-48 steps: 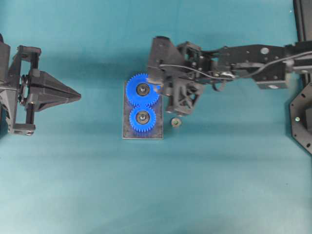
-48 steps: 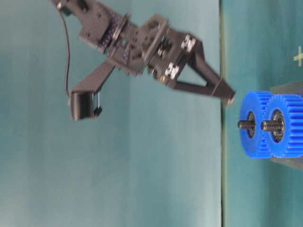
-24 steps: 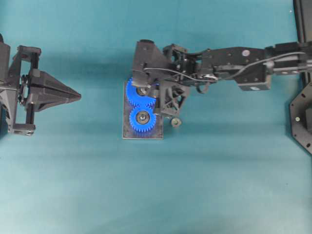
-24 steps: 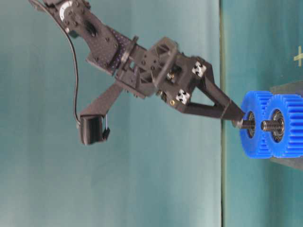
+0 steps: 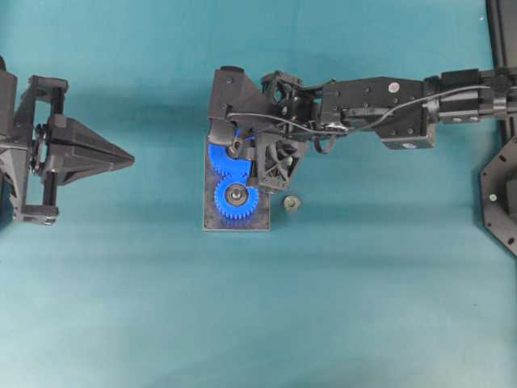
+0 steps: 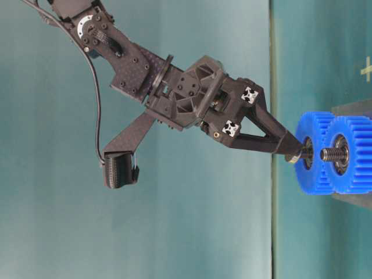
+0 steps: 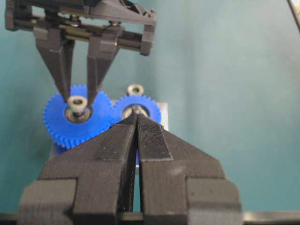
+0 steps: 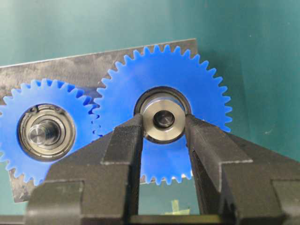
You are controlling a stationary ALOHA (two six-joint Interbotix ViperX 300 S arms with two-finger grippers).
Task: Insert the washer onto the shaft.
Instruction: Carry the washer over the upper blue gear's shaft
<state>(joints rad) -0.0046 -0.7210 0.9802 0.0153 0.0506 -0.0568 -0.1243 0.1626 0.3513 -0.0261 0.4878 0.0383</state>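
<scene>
Overhead, the right arm reaches across the middle, its right gripper (image 5: 242, 149) over the upper of two blue gears on a dark base plate (image 5: 212, 222). The larger gear (image 5: 220, 160) is mostly covered by the gripper body; the smaller gear (image 5: 236, 196) below it shows its bearing and shaft end plainly. A small loose metal ring (image 5: 292, 202) lies on the teal table (image 5: 363, 307) just beside the plate's right edge. The left gripper (image 5: 121, 157) sits well apart at the left, its fingers pressed together to a point, holding nothing.

From table level, the right gripper comes in tilted, fingertips (image 6: 289, 152) pinching a silvery washer (image 6: 294, 157) right at the face of the farther gear, where the shaft comes out. The other gear's threaded shaft (image 6: 329, 154) stands bare.

In the left wrist view, the left gripper's fingers (image 7: 137, 136) lie shut together in the foreground. Beyond them the right gripper's two fingers straddle the washer (image 7: 77, 102), held over the hub of the left-hand gear (image 7: 61, 124). The loose ring (image 7: 135, 89) rests on the table behind the second gear (image 7: 147, 110).

In the right wrist view, the washer (image 8: 163, 119) is clamped between the two finger pads (image 8: 125, 140), centred on the large gear's (image 8: 164, 75) bore, with a dark shaft end showing through its hole. I cannot tell whether it is seated against the bearing. The small gear (image 8: 47, 133) meshes at the left, its shaft (image 8: 40, 132) uncovered.
</scene>
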